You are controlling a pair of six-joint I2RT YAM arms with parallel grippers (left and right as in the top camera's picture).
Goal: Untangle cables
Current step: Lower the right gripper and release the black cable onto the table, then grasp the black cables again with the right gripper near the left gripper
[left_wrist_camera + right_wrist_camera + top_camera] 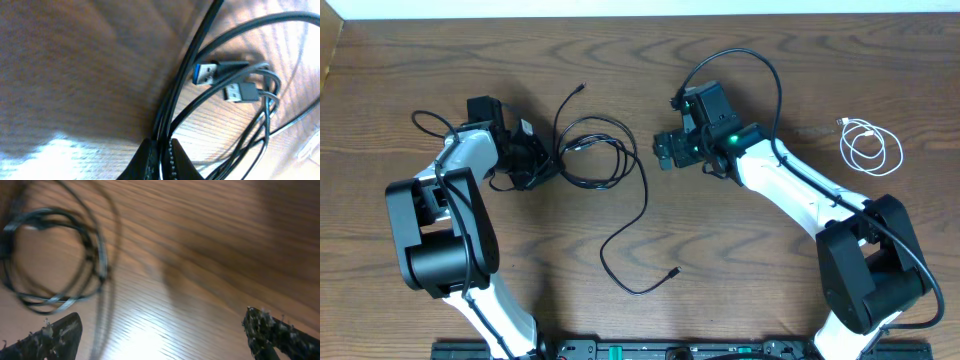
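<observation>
Two black cables (582, 145) lie in a tangled loop left of centre on the wooden table. One strand (645, 195) trails toward the front and ends in a small plug (673, 271). My left gripper (527, 160) is shut on black cable strands at the loop's left side. In the left wrist view its jaws (161, 156) pinch the strands, with a blue-tipped USB plug (207, 73) and a second plug (235, 93) just beyond. The white cable (870, 148) lies coiled at the far right. My right gripper (665, 150) is open and empty, right of the loop. The blurred loop (50, 260) shows left of its fingers (160, 335).
The right arm's thick black wire (775, 80) arcs above its wrist. The left arm's own wires (430, 125) loop at the far left. The table's far edge runs along the top of the overhead view.
</observation>
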